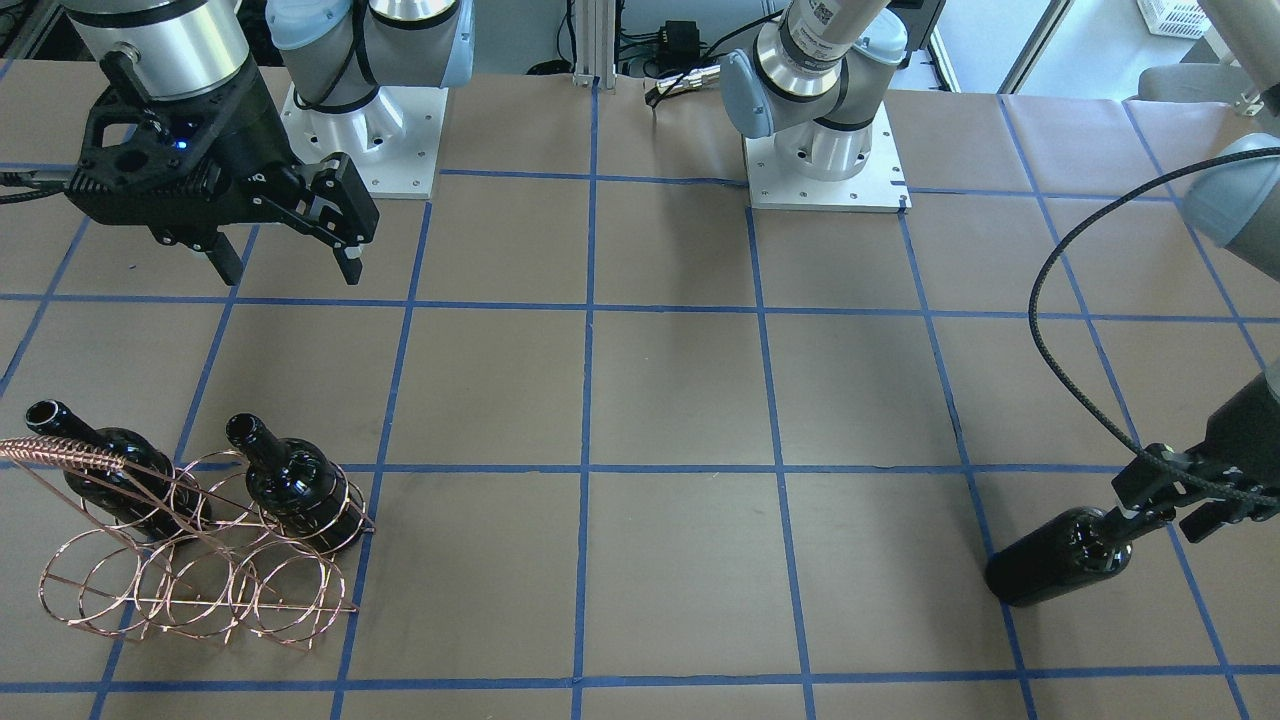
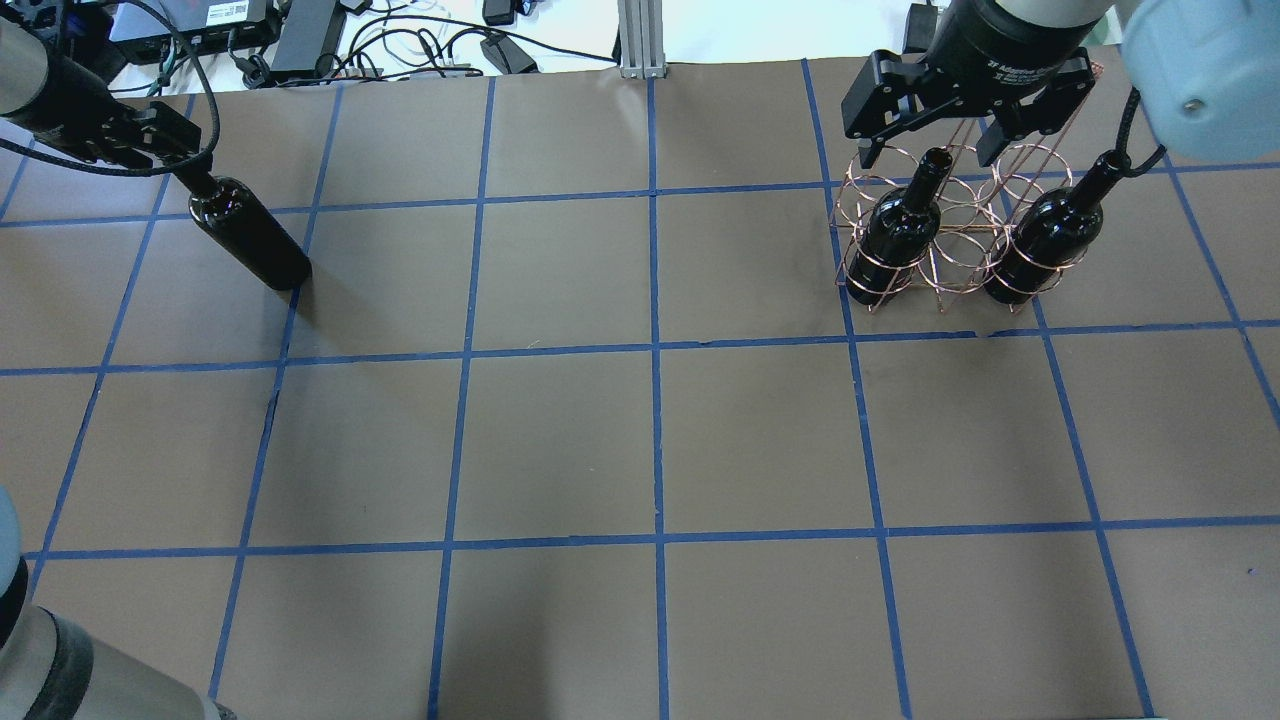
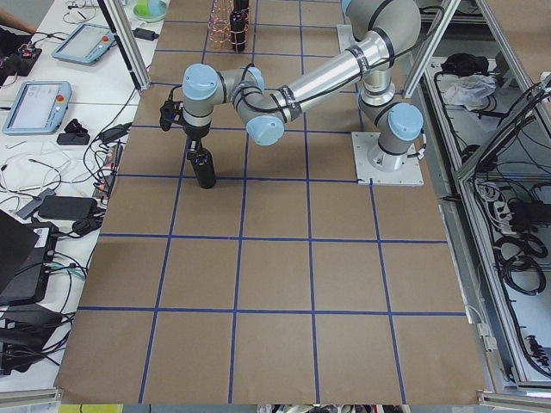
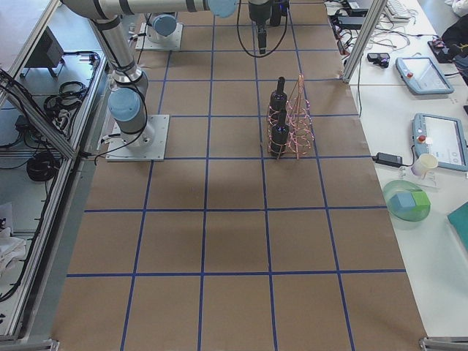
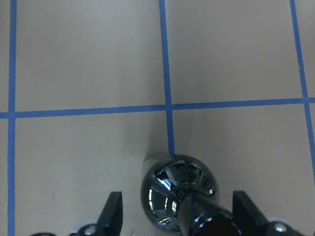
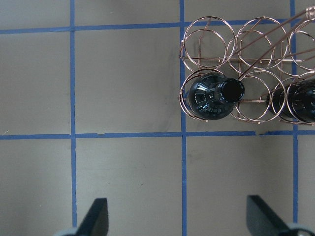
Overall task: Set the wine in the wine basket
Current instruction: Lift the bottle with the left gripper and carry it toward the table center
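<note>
A dark glass wine bottle stands upright on the table at my far left, also in the overhead view. My left gripper is open with a finger on each side of its neck; gaps show beside the neck. The copper wire basket stands at my far right. Two like bottles stand in its rings. My right gripper is open and empty, above the table on the robot's side of the basket.
The brown table carries a blue tape grid. The two arm bases sit at the robot's edge. A black cable loops beside the left arm. Tablets and a green bowl lie on a side bench.
</note>
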Available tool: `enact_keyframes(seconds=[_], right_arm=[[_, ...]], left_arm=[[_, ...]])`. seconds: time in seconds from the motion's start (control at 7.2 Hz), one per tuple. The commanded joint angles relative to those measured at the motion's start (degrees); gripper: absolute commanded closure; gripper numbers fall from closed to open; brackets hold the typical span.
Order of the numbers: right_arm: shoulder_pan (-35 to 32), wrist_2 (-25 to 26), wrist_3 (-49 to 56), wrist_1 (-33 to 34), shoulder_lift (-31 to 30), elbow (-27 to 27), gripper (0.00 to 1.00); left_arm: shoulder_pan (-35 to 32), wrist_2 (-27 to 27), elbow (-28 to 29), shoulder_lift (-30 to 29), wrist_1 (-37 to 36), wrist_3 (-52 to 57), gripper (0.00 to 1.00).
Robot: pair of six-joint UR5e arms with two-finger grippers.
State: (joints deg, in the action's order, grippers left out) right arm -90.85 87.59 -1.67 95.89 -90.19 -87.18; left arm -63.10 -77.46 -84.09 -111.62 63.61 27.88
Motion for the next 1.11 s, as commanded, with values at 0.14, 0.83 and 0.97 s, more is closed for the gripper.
enact_keyframes(seconds=[0.14,0.83,0.97], right_arm=[[-0.12,-0.05,0.62,-4.30,-1.65,-1.94,0.00],[-0.12,0.21,0.62,-4.74,-1.92,-1.95,0.00],[-0.12,0.30,0.62,-4.74,-1.83,-1.95,0.00]], left_arm=[[-0.09,0.11,-0.02,0.35,-0.07,-0.19,0.43],[-0.09,2.13,-0.11,0.26,-0.07,0.07,0.85],[-0.44,1.96,-0.02,0.79,-0.07,0.16,1.00]])
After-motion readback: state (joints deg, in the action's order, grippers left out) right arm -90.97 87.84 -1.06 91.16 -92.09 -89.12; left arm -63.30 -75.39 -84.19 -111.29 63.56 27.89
